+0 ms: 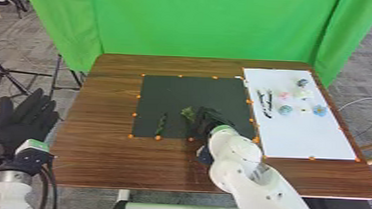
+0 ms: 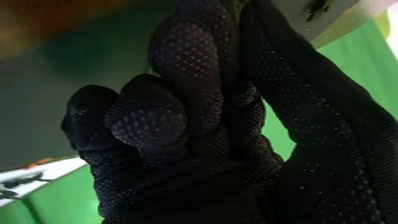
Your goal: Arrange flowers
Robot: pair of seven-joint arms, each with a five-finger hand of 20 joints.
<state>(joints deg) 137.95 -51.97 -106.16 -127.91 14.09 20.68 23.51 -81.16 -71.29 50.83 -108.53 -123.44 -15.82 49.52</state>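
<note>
Biggest first: I have a green curtain (image 1: 208,25) standing behind the brown table (image 1: 109,110). Lying on the table is a white sheet (image 1: 310,139) over to my right, and just beside it, around the middle, a dark sheet (image 1: 169,99). Orange dots (image 1: 157,137) run along the edges of both.

Now my hands. The left hand (image 1: 26,119) is out beside the table's left side, wide open, fingers straight. The right hand (image 1: 213,119) is over the right part of the dark sheet, thumb and fingertips brought close together; in the wrist view a bit of green sits right between their tips, so I'd say I've got the leafy sprig (image 1: 188,113) in a pinch, though the glove hides most of it.

A narrow sprig (image 1: 160,125) lies on the dark sheet, to the left of that hand and apart from it. Over on the white sheet, dark twigs (image 1: 269,105) lie lengthwise near its left edge. To their right are the small ones: a blue flower (image 1: 320,110), a pale blue-green flower (image 1: 285,109) and a pink flower (image 1: 284,95).
</note>
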